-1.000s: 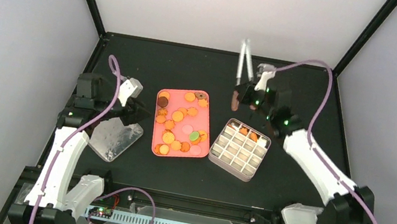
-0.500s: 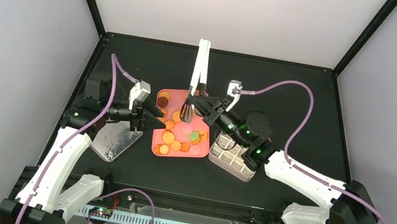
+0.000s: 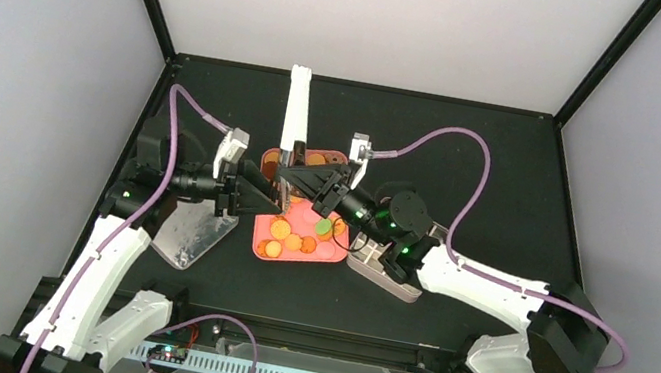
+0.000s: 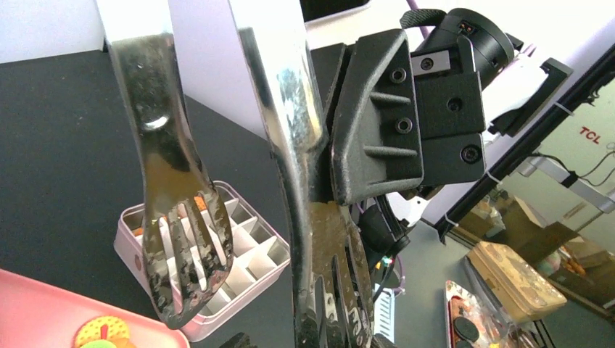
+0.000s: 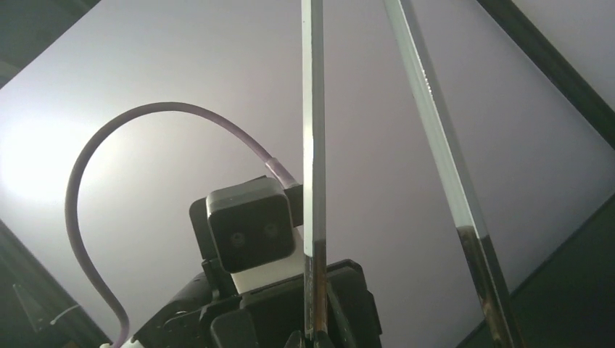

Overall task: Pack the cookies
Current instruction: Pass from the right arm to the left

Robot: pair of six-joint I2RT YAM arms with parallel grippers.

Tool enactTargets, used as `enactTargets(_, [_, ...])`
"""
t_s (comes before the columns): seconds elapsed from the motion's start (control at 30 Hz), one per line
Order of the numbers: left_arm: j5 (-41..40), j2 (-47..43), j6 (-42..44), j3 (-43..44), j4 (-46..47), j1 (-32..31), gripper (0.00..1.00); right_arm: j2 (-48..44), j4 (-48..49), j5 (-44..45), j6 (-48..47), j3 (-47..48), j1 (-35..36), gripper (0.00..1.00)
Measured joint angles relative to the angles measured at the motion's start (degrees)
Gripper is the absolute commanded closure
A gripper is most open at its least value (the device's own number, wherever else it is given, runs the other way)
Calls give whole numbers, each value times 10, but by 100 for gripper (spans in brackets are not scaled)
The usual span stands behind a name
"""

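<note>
Your cookies [image 3: 294, 239] sit on the pink tray [image 3: 327, 258] at centre frame, mostly orange and yellow, one green. A divided box [image 4: 250, 255] lies just right of it. Over the tray, your right gripper [image 3: 299, 178] is clamped tight on the metal tongs [image 3: 294, 120], handles pointing up-frame. Your left gripper [image 3: 269, 201] sits just beside them; it is partly open. At the far right of the left wrist view, a label [image 4: 589, 133] reads "TCL".

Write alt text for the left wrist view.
Close-up of metal tongs with forked tips, one arm clamped by the right gripper. Below sit a white divided box and a pink tray corner holding cookies.
</note>
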Motion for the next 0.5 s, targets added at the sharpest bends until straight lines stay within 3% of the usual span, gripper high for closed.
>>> enactTargets(0.17, [9,-2,-21,-2,8,-3,72,10,12,-12,3,10,3,99])
enactTargets(0.43, [19,-5,-34,-3,14,-6,68,19,25,-26,6,11,11,99])
enactTargets(0.5, [24,-5,-38,-3,16,-6,74,20,30,-29,6,11,13,99])
